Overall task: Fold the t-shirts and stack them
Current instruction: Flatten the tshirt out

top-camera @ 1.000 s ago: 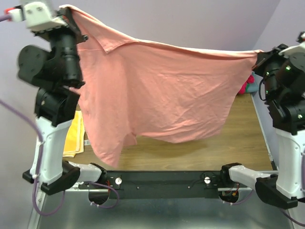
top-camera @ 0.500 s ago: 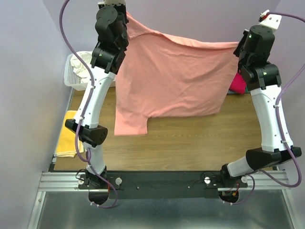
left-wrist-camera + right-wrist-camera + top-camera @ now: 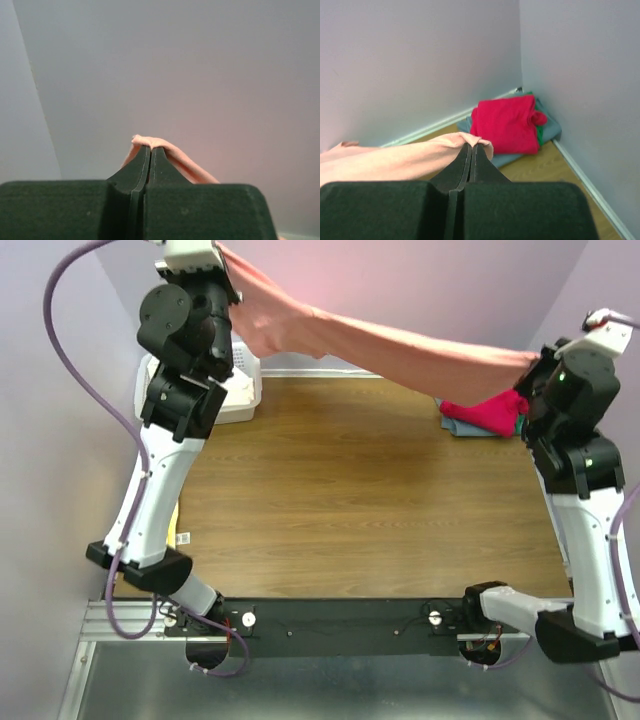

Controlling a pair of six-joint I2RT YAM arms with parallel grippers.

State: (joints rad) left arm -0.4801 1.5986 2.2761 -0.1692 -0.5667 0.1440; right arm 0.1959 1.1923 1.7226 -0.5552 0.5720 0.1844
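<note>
The salmon-pink t-shirt (image 3: pixel 400 345) is stretched in the air as a long band across the far side of the table. My left gripper (image 3: pixel 222 258) is raised at the top left and shut on one end of the shirt (image 3: pixel 175 159), with cloth folded over its tips (image 3: pixel 151 148). My right gripper (image 3: pixel 535 365) is at the far right and shut on the other end (image 3: pixel 395 160), which drapes over its tips (image 3: pixel 472 146). A crimson-red t-shirt (image 3: pixel 487 412) (image 3: pixel 507 122) lies folded on a grey-blue one (image 3: pixel 455 426) (image 3: pixel 551 131) in the far right corner.
A white lattice basket (image 3: pixel 240 390) stands at the far left behind the left arm. Walls close in the table on the left, back and right (image 3: pixel 580 75). A bit of green cloth (image 3: pixel 538 135) shows between the red and grey-blue shirts.
Both arms have swung the pink shirt away from the camera. It hung as a broad sheet before and now stretches as a narrow band over the far edge. The left arm came lower.
</note>
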